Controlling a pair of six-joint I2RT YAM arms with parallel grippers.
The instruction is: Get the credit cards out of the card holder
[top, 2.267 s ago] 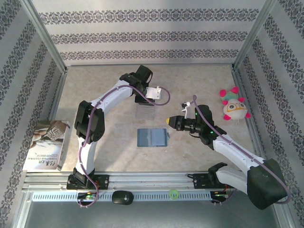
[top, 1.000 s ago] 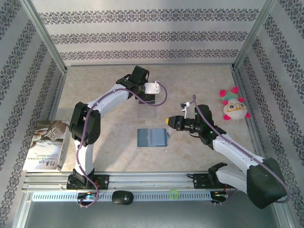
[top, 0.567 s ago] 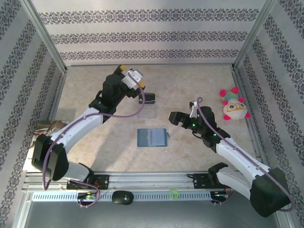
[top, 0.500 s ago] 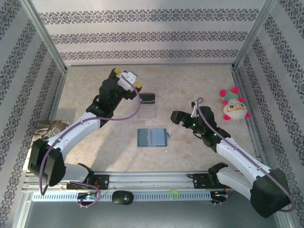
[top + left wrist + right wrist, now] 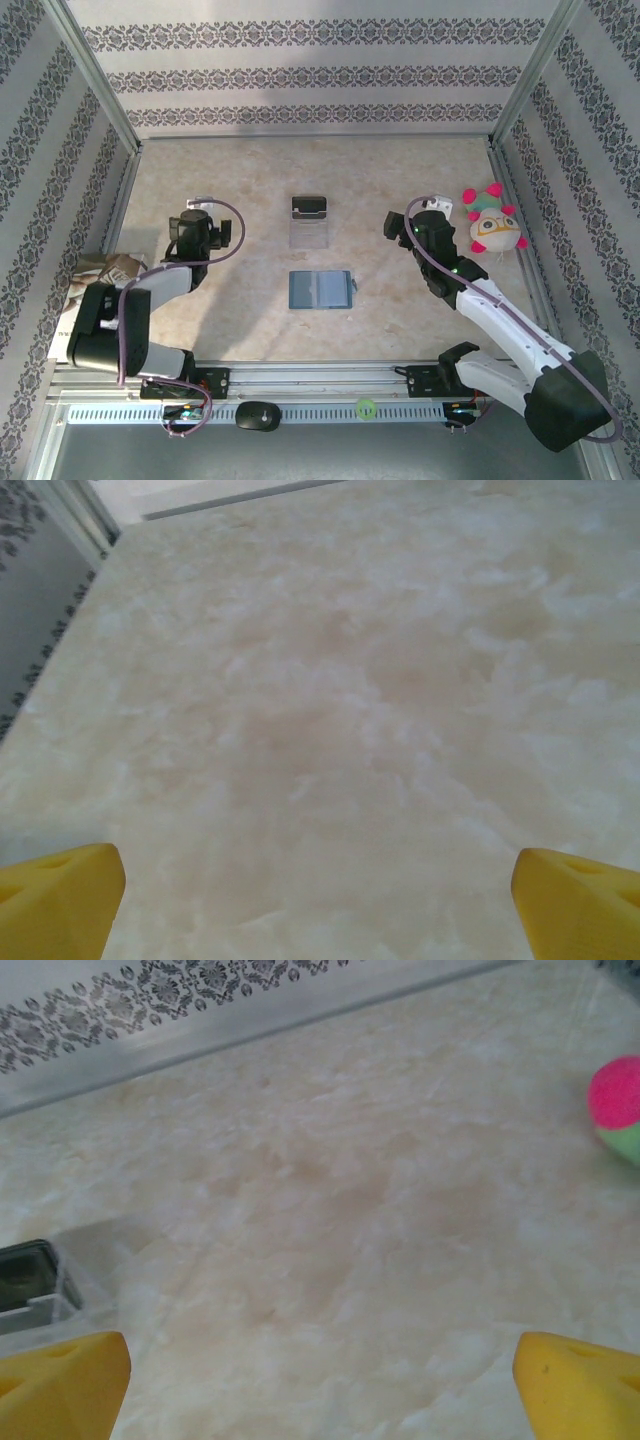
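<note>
Marbled beige table (image 5: pixel 250 320), patterned walls (image 5: pixel 300 75) — left gripper (image 5: pixel 320 905) and right gripper (image 5: pixel 320 1385) both spread wide, empty

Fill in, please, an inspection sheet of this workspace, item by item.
Surface: marbled beige table, no spill seen.
Job's things: card holder lies flat mid-table, untouched; cards too small to tell.
Clutter: clear stand behind the holder; plush toy at right; book at left.
Grippers: left end effector and right end effector open, holding nothing.
Cables: left purple cable and right purple cable follow their arms.
Surroundings: patterned walls, metal frame.
</note>
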